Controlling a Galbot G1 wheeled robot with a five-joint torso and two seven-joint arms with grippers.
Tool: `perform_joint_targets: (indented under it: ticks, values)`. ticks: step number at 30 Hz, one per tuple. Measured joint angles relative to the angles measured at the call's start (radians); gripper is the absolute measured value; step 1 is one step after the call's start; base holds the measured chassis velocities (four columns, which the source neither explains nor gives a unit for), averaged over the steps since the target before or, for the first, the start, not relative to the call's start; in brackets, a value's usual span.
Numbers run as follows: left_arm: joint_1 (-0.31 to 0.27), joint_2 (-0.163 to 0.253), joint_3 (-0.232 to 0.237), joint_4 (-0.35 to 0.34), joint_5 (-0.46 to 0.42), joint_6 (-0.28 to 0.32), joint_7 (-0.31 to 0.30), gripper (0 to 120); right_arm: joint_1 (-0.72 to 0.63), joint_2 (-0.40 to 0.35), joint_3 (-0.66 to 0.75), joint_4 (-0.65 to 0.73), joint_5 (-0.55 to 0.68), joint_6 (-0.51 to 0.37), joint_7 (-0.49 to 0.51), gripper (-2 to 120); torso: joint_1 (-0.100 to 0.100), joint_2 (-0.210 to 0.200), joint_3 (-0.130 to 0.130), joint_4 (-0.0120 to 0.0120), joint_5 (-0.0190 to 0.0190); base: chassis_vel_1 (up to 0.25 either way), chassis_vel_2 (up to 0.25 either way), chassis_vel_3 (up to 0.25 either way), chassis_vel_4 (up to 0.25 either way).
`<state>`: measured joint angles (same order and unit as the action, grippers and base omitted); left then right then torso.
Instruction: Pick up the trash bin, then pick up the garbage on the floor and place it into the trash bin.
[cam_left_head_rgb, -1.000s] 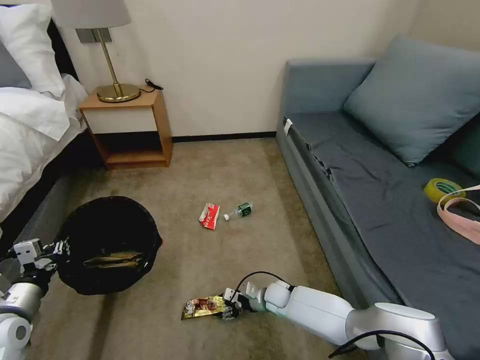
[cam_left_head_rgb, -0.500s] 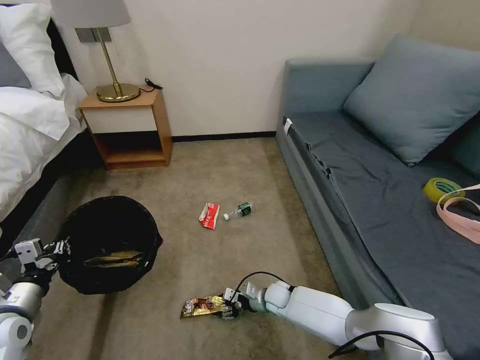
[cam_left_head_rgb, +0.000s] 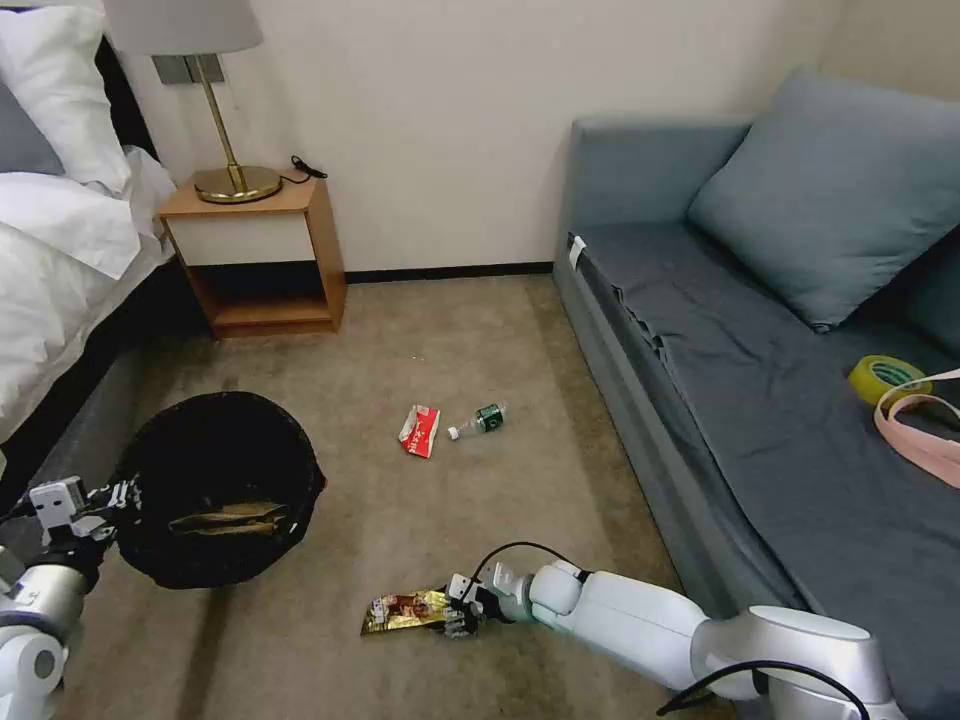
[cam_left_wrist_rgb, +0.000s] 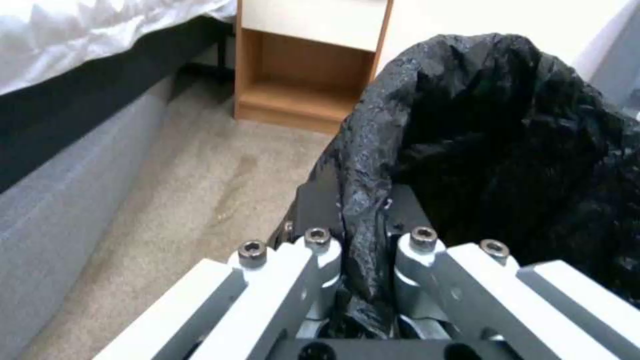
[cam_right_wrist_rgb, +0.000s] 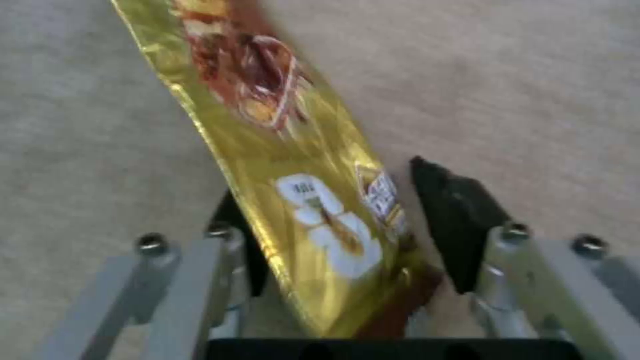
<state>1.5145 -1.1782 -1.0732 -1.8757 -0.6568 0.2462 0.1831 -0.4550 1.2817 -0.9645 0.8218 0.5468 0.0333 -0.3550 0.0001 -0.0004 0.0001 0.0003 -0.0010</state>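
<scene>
Left claw (cam_left_wrist_rgb: 363, 250) clenched on the trash bin (cam_left_head_rgb: 215, 485) rim, bin near the bed (cam_left_head_rgb: 50, 250). Right claw (cam_right_wrist_rgb: 347, 240) low on the floor (cam_left_head_rgb: 450, 350), closing, fingers straddling the gold snack wrapper (cam_right_wrist_rgb: 287, 165). Red-and-white packet (cam_left_head_rgb: 420, 431) and small bottle (cam_left_head_rgb: 480, 420) lay mid-floor.

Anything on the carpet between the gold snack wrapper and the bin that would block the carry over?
Nothing visible. Bare carpet lies between the snack wrapper, which sits between the right end effector's fingers, and the trash bin held at its rim by the left end effector. The red-and-white packet and small bottle lie farther off, clear of that path.
</scene>
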Motion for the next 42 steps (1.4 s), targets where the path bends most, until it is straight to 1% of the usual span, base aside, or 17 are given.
perform_joint_targets:
  ticks: [1,2,3,4,5,6,7,8,9,11,12,13,14,27,35,39,42]
  values:
    - [0.0,-0.001,0.0,0.0,0.0,0.0,0.0,4,0.001,0.0,-0.002,0.006,0.001,0.0,-0.001,43,0.0,0.0,0.0,-0.0002,0.0,0.0,0.0,0.0,0.0]
    - [0.0,-0.002,0.0,0.0,0.0,0.0,0.0,4,0.002,-0.001,-0.002,0.01,0.002,0.0,-0.003,38,0.0,0.0,0.001,-0.0001,0.0019,0.0,0.0,0.0,0.0]
    - [0.0,-0.002,0.0,0.0,0.0,0.0,0.0,4,0.002,-0.001,-0.002,0.01,0.002,0.0,-0.003,38,0.0,0.0,0.001,-0.0001,0.0019,0.0,0.0,0.0,0.0]
    - [0.0,-0.002,0.0,-0.001,0.0,0.0,0.001,4,0.005,-0.002,-0.001,0.013,0.003,0.0,-0.003,35,0.0,0.0,0.0,-0.0003,0.002,0.0,0.0,0.0,0.0]
    - [0.0,-0.002,0.0,-0.001,0.001,-0.001,0.001,4,0.008,-0.003,-0.001,0.016,0.005,0.0,-0.004,32,0.0,0.0,0.0,-0.0003,0.0008,0.0,0.0,0.0,0.0]
    - [0.0,-0.003,0.0,-0.001,0.001,-0.001,0.001,4,0.009,-0.005,-0.002,0.018,0.006,0.0,-0.007,26,0.0,0.0,0.0,-0.0002,0.0004,0.0,0.0,0.0,0.0]
    - [0.0,-0.003,0.0,-0.001,0.001,-0.001,0.002,4,0.009,-0.005,-0.002,0.02,0.006,0.0,-0.01,22,0.0,0.0,0.0,-0.0002,0.0012,0.0,0.0,0.0,0.0]
    - [0.0,-0.003,0.0,-0.001,0.001,-0.001,0.002,4,0.009,-0.005,-0.002,0.02,0.006,0.0,-0.01,22,0.0,0.0,0.0,-0.0002,0.0012,0.0,0.0,0.0,0.0]
    - [0.0,-0.003,0.0,-0.001,0.001,-0.001,0.003,4,0.01,-0.005,-0.002,0.021,0.007,0.001,-0.011,18,0.0,0.0,0.0,-0.0002,0.0015,0.0,0.0,0.0,0.0]
    - [0.0,-0.003,0.0,-0.001,0.001,-0.002,0.003,4,0.01,-0.006,-0.002,0.022,0.008,0.002,-0.013,8,0.0,0.0,0.0,-0.0002,0.0008,0.0,0.0,0.0,0.0]
    - [0.0,-0.003,0.0,-0.001,0.001,-0.002,0.003,4,0.01,-0.006,-0.002,0.022,0.008,0.003,-0.013,5,0.0,0.0,0.0,-0.0002,0.0009,0.0,0.0,0.0,0.0]
    - [0.0,-0.003,0.0,-0.001,0.001,-0.002,0.003,4,0.01,-0.006,-0.002,0.022,0.008,0.003,-0.013,5,0.0,0.0,0.0,-0.0002,0.0009,0.0,0.0,0.0,0.0]
    - [0.0,-0.002,0.0,0.0,0.0,-0.002,0.004,4,0.01,-0.006,-0.002,0.024,0.009,0.004,-0.014,0,0.0,0.0,0.0,-0.0002,0.001,0.0,0.0,0.0,0.0]
    - [-0.006,0.008,0.006,0.004,-0.004,-0.003,0.005,4,0.045,-0.015,0.034,0.034,0.015,0.01,-0.011,0,0.0,0.0,0.0,-0.0002,0.0011,0.0,0.0,0.0,0.0]
    - [-0.01,0.007,0.015,0.005,-0.007,-0.003,0.005,4,0.084,-0.049,0.081,0.083,0.021,0.01,0.003,0,0.0,0.0,0.0,-0.0002,0.001,0.0,0.0,0.0,0.0]
    - [-0.01,0.006,0.017,0.008,-0.01,-0.003,0.005,4,0.127,-0.097,0.138,0.153,0.019,0.006,0.021,0,0.0,0.0,0.0,-0.0003,0.0011,0.0,0.0,0.0,0.0]
    - [-0.009,0.005,0.018,0.009,-0.011,-0.003,0.005,4,0.15,-0.119,0.161,0.183,0.019,0.001,0.03,0,0.0,0.0,0.0,-0.0003,0.0011,0.0,0.0,0.0,0.0]
